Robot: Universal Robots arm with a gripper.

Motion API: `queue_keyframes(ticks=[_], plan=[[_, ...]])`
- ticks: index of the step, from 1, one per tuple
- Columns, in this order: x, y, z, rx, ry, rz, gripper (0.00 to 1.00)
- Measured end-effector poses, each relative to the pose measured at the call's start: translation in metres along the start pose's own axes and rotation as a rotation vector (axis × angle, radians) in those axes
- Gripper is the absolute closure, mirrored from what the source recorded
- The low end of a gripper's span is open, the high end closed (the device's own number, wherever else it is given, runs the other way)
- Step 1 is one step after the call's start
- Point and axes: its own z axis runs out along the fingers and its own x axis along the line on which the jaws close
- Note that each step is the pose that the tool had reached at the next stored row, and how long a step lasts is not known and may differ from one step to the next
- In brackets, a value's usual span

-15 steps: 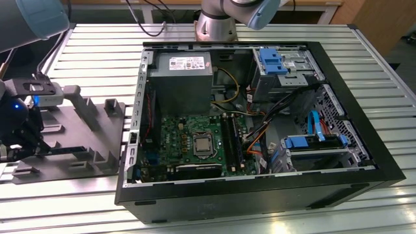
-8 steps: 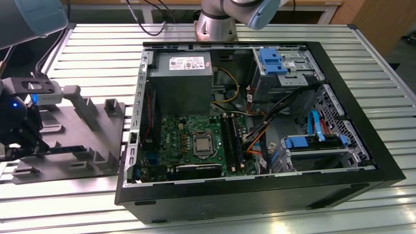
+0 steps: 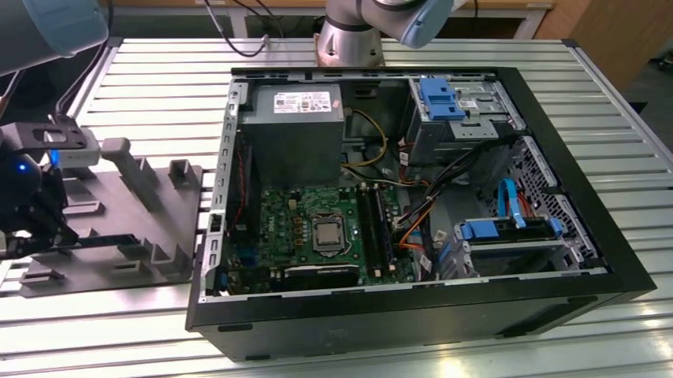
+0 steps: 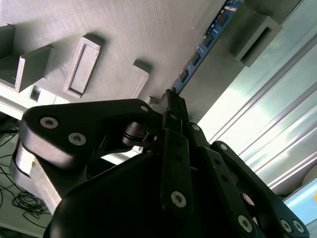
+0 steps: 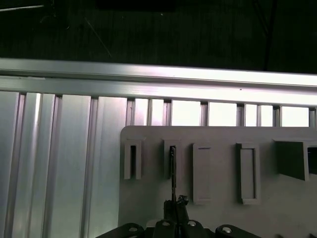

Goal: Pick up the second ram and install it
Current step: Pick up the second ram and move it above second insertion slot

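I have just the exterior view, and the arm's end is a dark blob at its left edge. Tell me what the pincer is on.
Observer: In the second wrist view the pincer is closed partway along the ram, a thin blue board.
Operator: Say where the ram sits.
Observer: In the first wrist view it stands on edge in a slot of the grey holder, with an empty slot on each side.
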Motion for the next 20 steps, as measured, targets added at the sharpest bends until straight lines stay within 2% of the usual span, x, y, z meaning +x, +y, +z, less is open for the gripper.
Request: queue_keyframes(ticks=[20], plan=[[-0.0002,0.0003,-0.0061,0.0002,-0.0021,0.0,0.89]])
